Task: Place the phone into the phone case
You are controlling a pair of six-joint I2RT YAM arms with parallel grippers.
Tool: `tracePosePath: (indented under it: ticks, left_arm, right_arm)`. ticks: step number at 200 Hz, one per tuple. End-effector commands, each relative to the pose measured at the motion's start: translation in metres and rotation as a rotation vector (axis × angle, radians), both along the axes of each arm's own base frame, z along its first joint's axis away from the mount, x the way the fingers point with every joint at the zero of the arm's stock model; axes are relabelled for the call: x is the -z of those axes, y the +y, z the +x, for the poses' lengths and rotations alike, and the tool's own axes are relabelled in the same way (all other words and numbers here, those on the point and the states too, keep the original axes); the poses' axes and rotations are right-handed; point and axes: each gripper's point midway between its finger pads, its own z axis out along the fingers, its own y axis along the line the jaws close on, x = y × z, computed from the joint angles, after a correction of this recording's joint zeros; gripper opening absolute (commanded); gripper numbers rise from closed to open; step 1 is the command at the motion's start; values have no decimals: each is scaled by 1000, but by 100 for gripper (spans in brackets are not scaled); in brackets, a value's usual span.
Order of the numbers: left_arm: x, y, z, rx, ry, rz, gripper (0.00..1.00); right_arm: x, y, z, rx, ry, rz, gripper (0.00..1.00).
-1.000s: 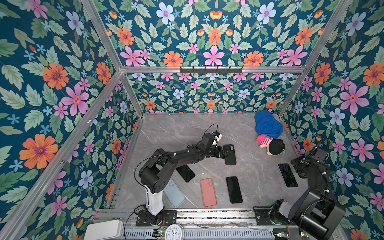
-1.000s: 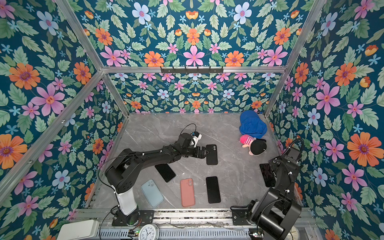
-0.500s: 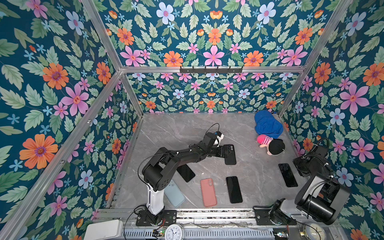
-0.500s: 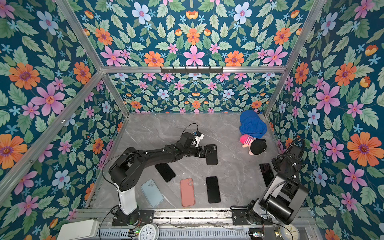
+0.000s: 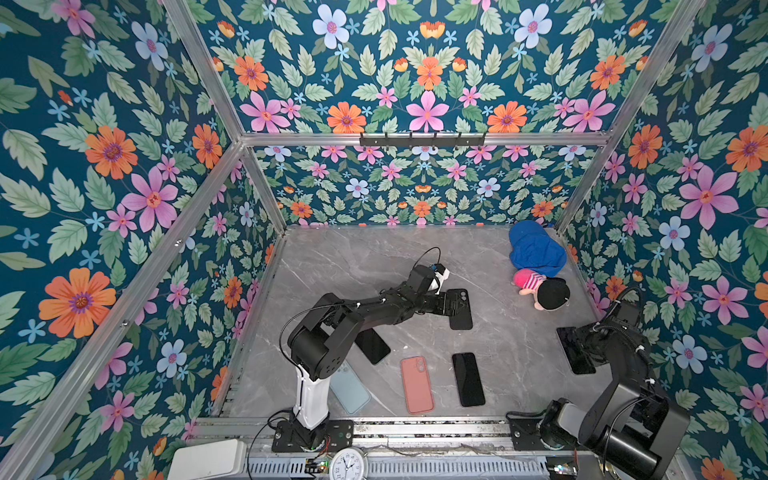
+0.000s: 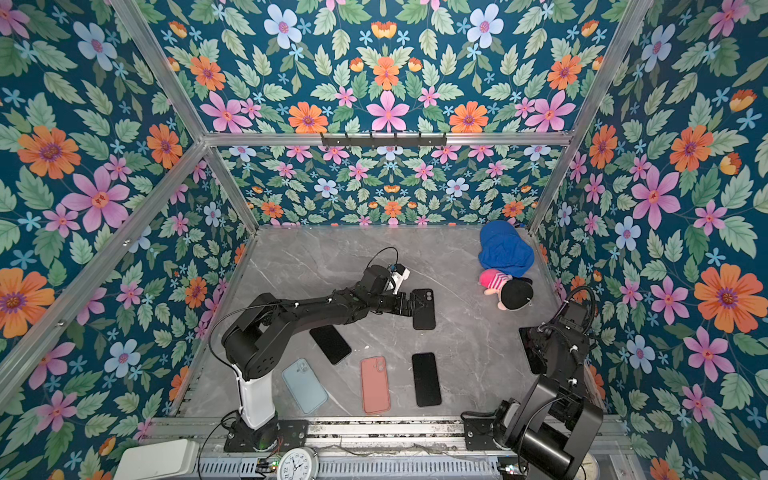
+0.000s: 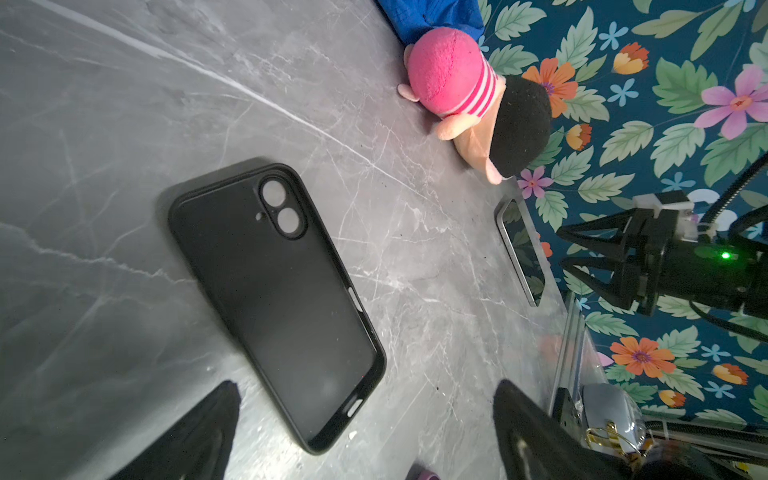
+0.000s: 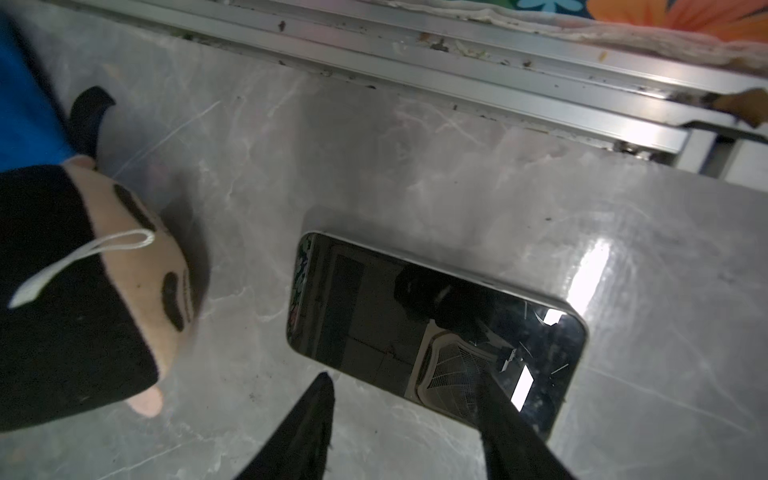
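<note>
The left gripper (image 7: 365,386) is spread wide over one end of the black phone case (image 7: 274,299), mid-table. Near the right wall, the right gripper (image 8: 403,374) hangs with its jaws apart above the phone (image 8: 436,332).

A grey marble table (image 5: 353,266) held a black case (image 5: 461,318), an orange case (image 5: 417,385) and a blue case (image 5: 353,395). A left phone (image 5: 374,348), middle phone (image 5: 468,379) and right phone (image 5: 570,351) lay flat; a doll (image 5: 540,286) touched a blue cloth (image 5: 534,249).

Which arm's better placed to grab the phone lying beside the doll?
Right. Its gripper hovers open directly over that phone; the left gripper sits open at the empty black case, farther from it.
</note>
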Motion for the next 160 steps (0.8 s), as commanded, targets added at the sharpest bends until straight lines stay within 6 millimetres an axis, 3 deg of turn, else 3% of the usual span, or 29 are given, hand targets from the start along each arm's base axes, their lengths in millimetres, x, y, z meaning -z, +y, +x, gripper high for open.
tracePosePath:
  ticks: [1, 32, 51, 69, 101, 133, 160]
  left_arm:
    - [-3, -1, -1, 6, -12, -12, 96]
    - [-2, -1, -2, 7, -10, -9, 96]
    - [-1, -2, -2, 7, -8, -6, 96]
    - [0, -3, -1, 9, -5, -4, 96]
    - [4, -6, 1, 11, 3, 3, 96]
    - [8, -8, 3, 11, 12, 10, 96]
    - [9, -11, 5, 16, 16, 10, 97]
  right_arm:
    - [2, -9, -13, 179, 27, -1, 59]
    - [-2, -19, -30, 394, 38, -21, 58]
    - [-5, -24, -32, 462, 10, -37, 47]
    - [-5, -27, -34, 503, 12, -43, 42]
    - [7, -25, -40, 546, 93, -8, 38]
    - [5, -25, -42, 562, 129, -1, 38]
    - [1, -24, -28, 462, 116, -11, 41]
